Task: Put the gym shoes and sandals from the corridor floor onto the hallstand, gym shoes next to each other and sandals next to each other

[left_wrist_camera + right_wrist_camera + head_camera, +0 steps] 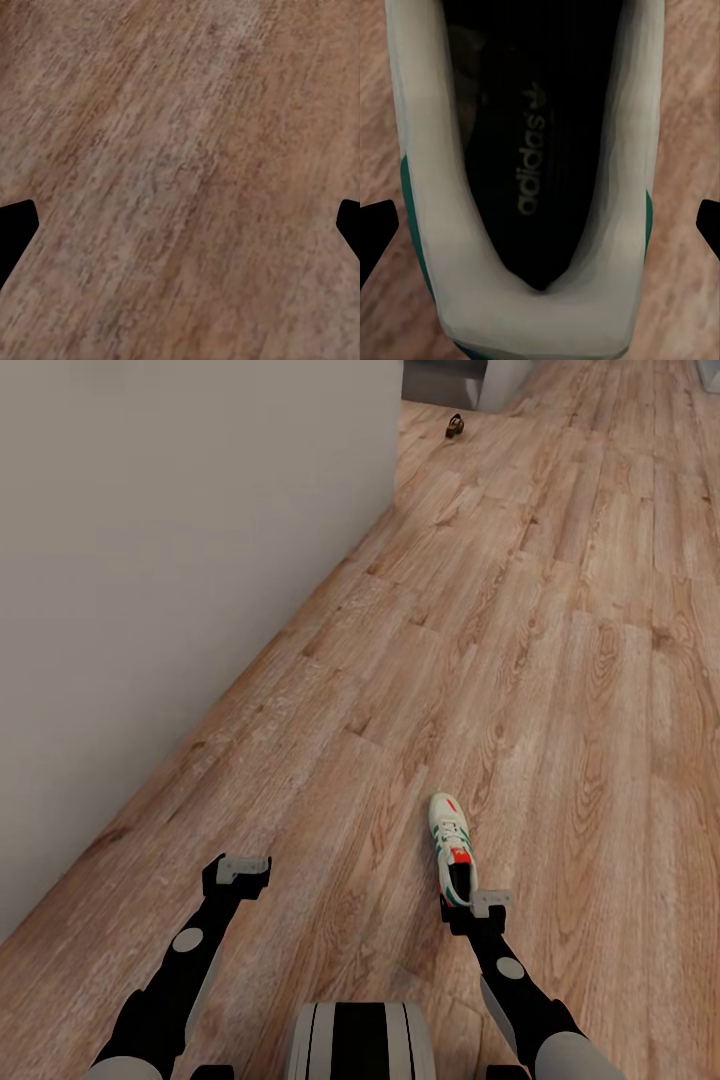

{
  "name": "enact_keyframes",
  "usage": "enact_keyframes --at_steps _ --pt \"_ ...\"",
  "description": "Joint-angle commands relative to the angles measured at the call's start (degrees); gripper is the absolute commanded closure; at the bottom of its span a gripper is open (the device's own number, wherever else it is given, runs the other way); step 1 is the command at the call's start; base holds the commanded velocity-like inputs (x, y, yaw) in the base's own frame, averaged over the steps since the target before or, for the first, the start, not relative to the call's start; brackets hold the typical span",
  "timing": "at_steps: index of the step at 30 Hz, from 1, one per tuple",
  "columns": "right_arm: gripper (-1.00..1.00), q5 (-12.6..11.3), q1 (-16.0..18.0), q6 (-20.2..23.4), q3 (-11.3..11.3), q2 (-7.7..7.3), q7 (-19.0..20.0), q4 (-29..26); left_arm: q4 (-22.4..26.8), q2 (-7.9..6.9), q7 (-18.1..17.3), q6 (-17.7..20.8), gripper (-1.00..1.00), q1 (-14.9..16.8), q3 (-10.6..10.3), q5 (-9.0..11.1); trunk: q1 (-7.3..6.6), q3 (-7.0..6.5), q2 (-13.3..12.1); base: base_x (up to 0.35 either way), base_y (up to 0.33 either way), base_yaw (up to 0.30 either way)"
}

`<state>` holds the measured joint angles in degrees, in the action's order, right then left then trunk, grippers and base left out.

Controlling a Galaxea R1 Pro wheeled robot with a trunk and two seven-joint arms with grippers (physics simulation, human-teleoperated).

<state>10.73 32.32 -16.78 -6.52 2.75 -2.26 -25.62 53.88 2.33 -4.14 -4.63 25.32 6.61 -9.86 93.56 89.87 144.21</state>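
A hallway inside a home. Long, light brown wood floor (560,610) running far ahead, with a plain grey wall (170,580) along the left side. One white gym shoe (452,845) with green stripes lying on the planks nearby, and a small dark sandal (455,426) far off near the wall's corner. Shoes left on a hall floor, like at somebody's house.

Matt wood-grain plank corridor floor (560,660) lies under both grippers. Below the right gripper (478,905), a gym shoe (452,848) looks smooth and leather-like, with a matt black printed insole (529,161). The wall (150,560) is plain matt grey.
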Motion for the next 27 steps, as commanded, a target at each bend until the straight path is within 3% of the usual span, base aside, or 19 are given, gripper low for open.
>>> enact_keyframes --at_steps 1,2,3,27 --pt "-1.00 0.6 0.0 -0.2 -0.3 0.06 -0.1 0.0 0.0 0.10 -0.4 -0.2 -1.00 0.0 0.3 -0.6 -0.01 0.03 0.0 0.010 0.000 0.000" --pt "-1.00 0.6 0.0 -0.2 -0.3 0.06 -0.1 0.0 0.0 0.11 -0.4 -0.2 -1.00 0.0 0.3 -0.6 -0.01 0.03 0.0 0.006 0.000 0.000" --pt "1.00 0.6 0.0 -0.2 -0.3 0.06 -0.1 0.0 0.0 0.12 -0.4 -0.2 -1.00 0.0 0.3 -0.6 -0.01 0.03 0.0 0.004 0.000 0.000" --pt "1.00 0.6 0.0 -0.2 -0.4 0.06 -0.1 0.0 0.0 0.08 -0.5 -0.2 -1.00 0.1 0.3 -0.7 -0.01 0.03 0.0 0.000 0.000 0.000"
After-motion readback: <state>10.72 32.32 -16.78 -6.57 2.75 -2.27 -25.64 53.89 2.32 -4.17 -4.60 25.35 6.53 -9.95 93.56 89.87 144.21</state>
